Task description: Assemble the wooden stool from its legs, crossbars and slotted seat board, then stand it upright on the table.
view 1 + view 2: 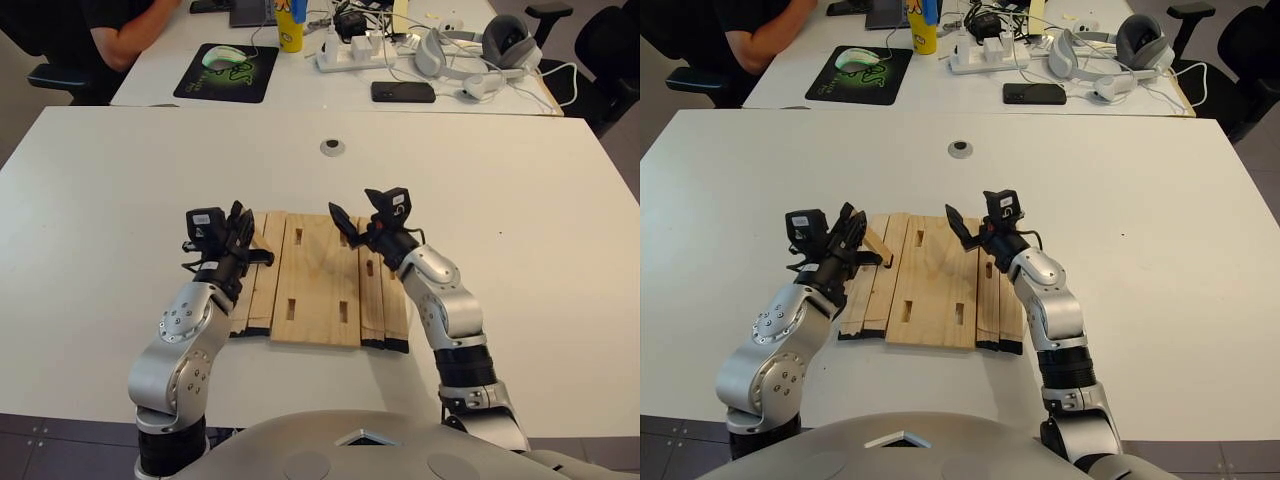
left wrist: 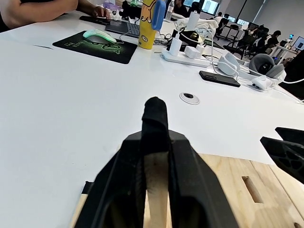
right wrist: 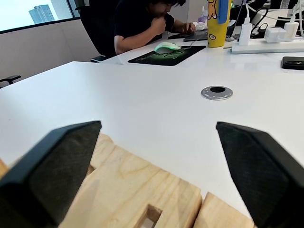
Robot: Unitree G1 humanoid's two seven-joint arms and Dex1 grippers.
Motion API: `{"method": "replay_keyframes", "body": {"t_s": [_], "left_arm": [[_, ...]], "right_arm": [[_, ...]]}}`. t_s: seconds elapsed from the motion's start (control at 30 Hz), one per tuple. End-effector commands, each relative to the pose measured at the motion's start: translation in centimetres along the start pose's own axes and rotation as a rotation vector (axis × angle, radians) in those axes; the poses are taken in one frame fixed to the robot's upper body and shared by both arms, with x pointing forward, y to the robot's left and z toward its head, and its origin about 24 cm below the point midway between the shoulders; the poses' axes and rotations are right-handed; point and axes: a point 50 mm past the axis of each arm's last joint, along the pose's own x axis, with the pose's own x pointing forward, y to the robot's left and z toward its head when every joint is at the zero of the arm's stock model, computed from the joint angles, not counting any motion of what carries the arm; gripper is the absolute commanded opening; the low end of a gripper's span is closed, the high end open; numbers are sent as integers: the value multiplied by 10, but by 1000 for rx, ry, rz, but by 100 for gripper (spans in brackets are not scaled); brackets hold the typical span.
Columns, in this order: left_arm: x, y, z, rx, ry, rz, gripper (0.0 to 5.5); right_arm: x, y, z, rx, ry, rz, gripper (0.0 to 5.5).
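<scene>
Clamping one slim wooden bar (image 2: 156,186), the left gripper (image 1: 237,230) has its jaws closed at centre-left of the head view, while the right gripper (image 1: 356,208) hangs with jaws wide apart over the slotted seat board (image 1: 315,290), which lies flat mid-frame with loose bars (image 1: 375,310) beside it; I judge assembly barely begun, nothing joined, nothing upright. Around them: a white table (image 1: 120,180), a round grommet (image 1: 333,147), a cluttered desk (image 1: 300,90) along the top

Slotted seat board (image 1: 318,280): pale wood, four slots, lying flat.
Left legs (image 1: 262,290): black-tipped slats, flat, just beside the board at its 9 o'clock.
Right legs (image 1: 384,300): likewise, at its 3 o'clock.
Black-capped leg (image 2: 156,183): tilted, clamped in left gripper (image 1: 240,232).
</scene>
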Motion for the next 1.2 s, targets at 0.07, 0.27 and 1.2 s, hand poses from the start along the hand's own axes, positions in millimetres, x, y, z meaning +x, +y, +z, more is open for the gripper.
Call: {"method": "replay_keyframes", "body": {"t_s": [0.07,0.27,1.2], "left_arm": [[-4,-3,-12,64,68,9,43],[-15,-6,-24,60,92,50,43],[-27,-4,-58,181,108,57,43]], "right_arm": [[-1,2,1,5,2,-4,448],[-3,6,2,-19,18,23,448],[-2,7,9,-67,37,79,448]]}}
